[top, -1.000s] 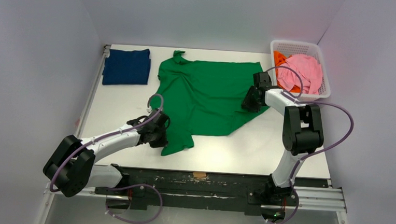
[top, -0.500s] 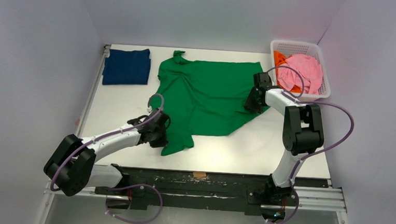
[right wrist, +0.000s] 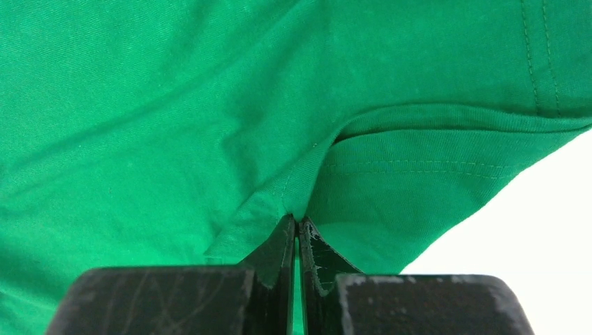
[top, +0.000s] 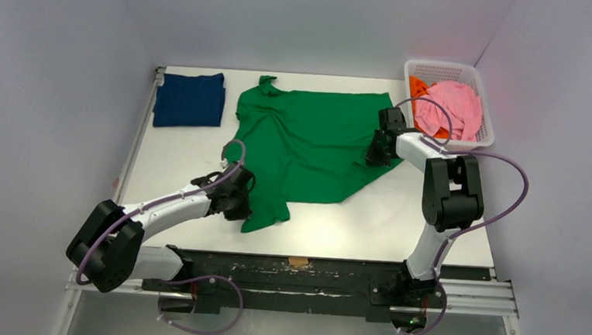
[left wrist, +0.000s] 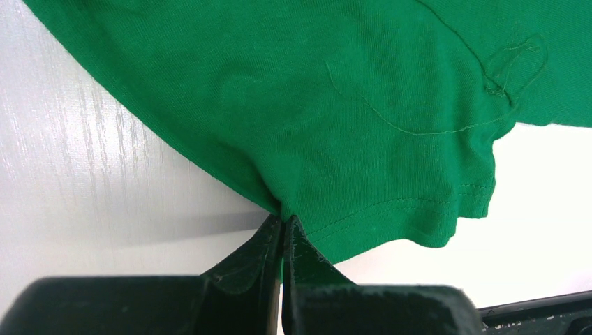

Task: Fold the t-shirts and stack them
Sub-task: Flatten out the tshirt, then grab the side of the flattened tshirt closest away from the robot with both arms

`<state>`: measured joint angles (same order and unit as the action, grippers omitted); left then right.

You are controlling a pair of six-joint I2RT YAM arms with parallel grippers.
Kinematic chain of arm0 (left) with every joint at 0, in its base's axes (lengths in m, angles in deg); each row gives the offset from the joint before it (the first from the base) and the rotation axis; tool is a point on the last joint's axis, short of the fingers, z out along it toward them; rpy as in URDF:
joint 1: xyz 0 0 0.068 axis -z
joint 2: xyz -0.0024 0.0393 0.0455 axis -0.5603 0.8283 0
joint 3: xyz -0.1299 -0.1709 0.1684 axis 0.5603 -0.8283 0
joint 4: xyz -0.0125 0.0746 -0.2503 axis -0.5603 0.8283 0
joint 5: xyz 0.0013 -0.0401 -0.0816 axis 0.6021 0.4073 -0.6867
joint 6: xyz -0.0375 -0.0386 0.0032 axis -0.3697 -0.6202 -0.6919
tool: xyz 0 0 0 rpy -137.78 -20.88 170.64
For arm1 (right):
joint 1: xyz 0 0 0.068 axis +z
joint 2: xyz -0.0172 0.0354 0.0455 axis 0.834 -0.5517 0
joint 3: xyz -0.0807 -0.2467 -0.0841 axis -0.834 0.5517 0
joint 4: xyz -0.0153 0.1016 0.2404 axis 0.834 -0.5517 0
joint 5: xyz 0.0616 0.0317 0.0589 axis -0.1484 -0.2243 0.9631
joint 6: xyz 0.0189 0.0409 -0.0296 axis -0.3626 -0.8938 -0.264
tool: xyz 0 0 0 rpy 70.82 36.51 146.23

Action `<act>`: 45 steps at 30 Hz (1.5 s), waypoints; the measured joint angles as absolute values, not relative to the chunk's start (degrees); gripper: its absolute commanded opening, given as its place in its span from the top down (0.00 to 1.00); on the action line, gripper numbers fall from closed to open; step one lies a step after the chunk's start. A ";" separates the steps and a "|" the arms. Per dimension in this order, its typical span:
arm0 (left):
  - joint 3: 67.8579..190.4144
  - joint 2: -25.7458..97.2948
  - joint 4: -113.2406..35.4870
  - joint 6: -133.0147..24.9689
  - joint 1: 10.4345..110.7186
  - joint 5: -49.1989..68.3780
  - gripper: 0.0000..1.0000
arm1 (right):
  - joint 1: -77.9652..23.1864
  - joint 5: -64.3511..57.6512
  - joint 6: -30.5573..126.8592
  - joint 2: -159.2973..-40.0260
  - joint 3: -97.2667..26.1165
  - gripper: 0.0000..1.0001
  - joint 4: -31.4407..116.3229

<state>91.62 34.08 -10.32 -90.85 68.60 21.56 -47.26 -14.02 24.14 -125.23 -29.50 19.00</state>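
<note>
— Where was the green shirt (top: pixel 310 141)?
— Spread flat mid-table (top: pixel 177 160).
— And the fingers?
— The left gripper (left wrist: pixel 283 225) was pinched tight on its near-left edge. The right gripper (right wrist: pixel 297 225) was clamped on a fold at its right edge.

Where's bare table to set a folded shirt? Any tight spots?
Bare table: the near strip between the green shirt and the front edge, and the left patch between the navy shirt and the left arm. Crowded: far right, where the basket, right end effector and shirt edge sit close together.
</note>
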 measured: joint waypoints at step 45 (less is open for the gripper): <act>86.90 16.97 4.81 -90.50 69.63 21.40 0.50 | -47.26 -41.36 5.93 -71.51 -0.65 0.15 -7.81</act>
